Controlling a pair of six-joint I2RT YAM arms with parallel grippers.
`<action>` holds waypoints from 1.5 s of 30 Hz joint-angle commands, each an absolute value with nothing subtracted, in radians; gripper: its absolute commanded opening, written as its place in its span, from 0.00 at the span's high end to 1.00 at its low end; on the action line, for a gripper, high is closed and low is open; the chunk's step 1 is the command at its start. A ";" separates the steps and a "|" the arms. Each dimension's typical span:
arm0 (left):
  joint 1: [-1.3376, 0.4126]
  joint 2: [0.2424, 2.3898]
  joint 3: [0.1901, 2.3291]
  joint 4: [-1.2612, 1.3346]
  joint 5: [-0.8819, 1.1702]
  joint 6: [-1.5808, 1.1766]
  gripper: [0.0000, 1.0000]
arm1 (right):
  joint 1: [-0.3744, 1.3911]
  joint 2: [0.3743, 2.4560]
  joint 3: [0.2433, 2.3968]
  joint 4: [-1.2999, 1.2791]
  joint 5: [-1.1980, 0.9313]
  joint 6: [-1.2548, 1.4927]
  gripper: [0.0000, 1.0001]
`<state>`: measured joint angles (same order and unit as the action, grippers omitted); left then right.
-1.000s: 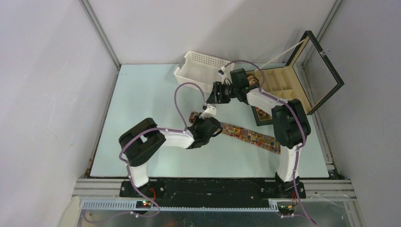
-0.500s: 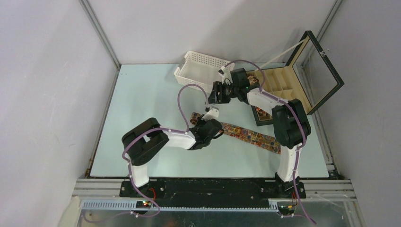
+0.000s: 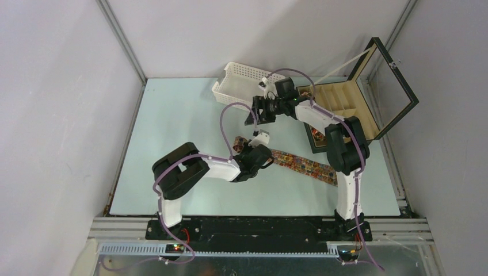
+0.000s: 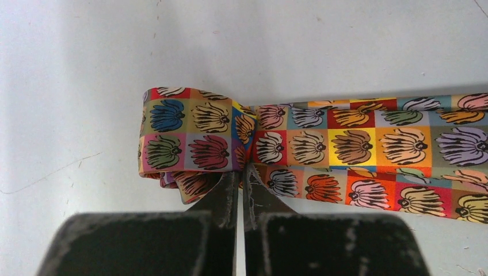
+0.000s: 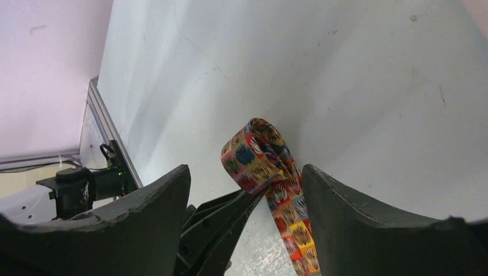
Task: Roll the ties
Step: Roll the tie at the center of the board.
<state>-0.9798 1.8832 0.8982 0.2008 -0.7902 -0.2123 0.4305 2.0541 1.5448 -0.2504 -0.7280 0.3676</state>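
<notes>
- Left of the black compartmented box [image 3: 351, 106], whose glass-paned lid stands open, a pale blue-green tabletop [image 3: 172, 115] spreads across the white-walled cell. The box sits at its far right corner.
- Two black-and-white robot arms work to the left of the box. The left arm [image 3: 190, 169] is folded low, well away from the box. The right arm [image 3: 345, 155] rises in front of the box and reaches past its left side.
- A white perforated plastic basket [image 3: 244, 77] stands just left of the box, along the same far edge.
- One long, narrow fabric necktie [image 3: 302, 164] is printed in small squares of red, orange, yellow and darker colours, each with a shell-like motif. It lies flat on the tabletop as a strip, starting near the front of the box and running leftward away from it.
- The end of the necktie farthest from the box is folded back on itself into a small loose loop [image 4: 187, 135]. The rest is unrolled.
- The left end effector [image 4: 240, 178], well to the left of the box, has its fingers together. They are clamped on the near edge of the necktie, where the loop meets the flat strip.
- The right end effector [image 5: 246, 169] hangs left of the box, just in front of the basket. Its fingers are spread wide and grip nothing. In the right wrist view the loop shows between them, farther off and untouched.
</notes>
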 commanded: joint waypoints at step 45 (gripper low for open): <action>-0.929 1.885 0.836 0.362 -0.745 -0.088 1.00 | 0.516 2.348 1.933 -0.600 -0.877 0.153 0.40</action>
<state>-0.9489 1.8999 0.8577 0.3645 -0.7441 -0.1036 0.5133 2.3619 1.9083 -0.6121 -0.8589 0.1635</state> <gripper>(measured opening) 0.009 0.606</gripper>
